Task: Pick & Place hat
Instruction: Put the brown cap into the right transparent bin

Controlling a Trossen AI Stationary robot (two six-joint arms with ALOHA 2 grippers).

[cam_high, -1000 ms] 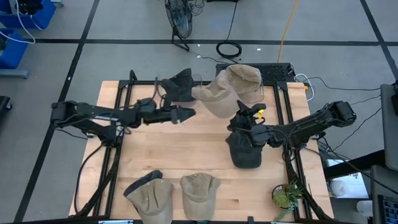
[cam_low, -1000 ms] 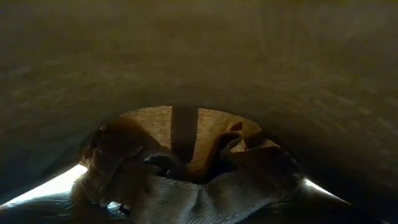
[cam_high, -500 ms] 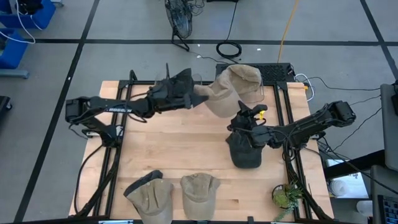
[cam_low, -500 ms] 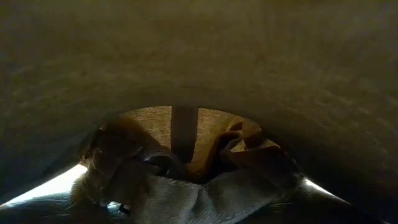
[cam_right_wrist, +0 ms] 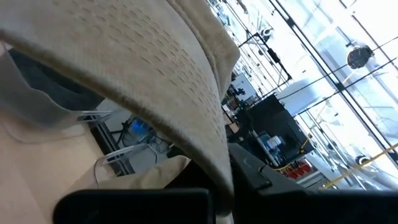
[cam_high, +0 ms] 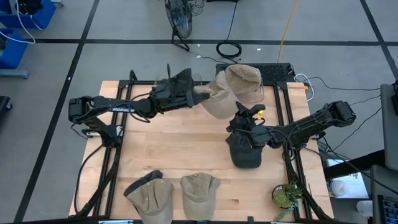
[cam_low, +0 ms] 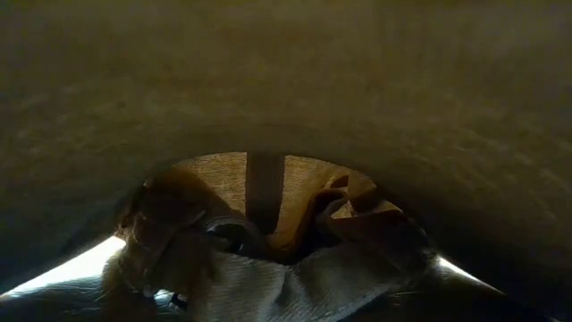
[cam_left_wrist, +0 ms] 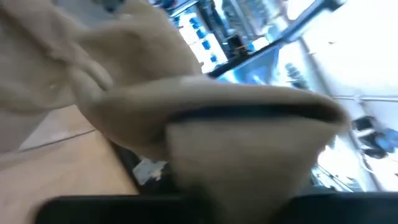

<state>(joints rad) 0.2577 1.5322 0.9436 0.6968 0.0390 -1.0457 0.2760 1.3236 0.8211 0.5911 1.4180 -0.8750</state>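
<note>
At the far edge of the table point(cam_high: 186, 143), reached in from mid-table with the left pincer point(cam_high: 188, 94) and nipped it down from wide open onto the back of the tan hat point(cam_high: 233, 87). Looks gripped, so the pick seems begun; placing yet to do. Right of centre, kept the right pincer point(cam_high: 247, 132) closed on the tan hat's brim, unmoved.

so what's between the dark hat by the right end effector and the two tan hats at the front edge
Only bare wooden table in the high view, between the dark hat and the two tan hats.
</note>
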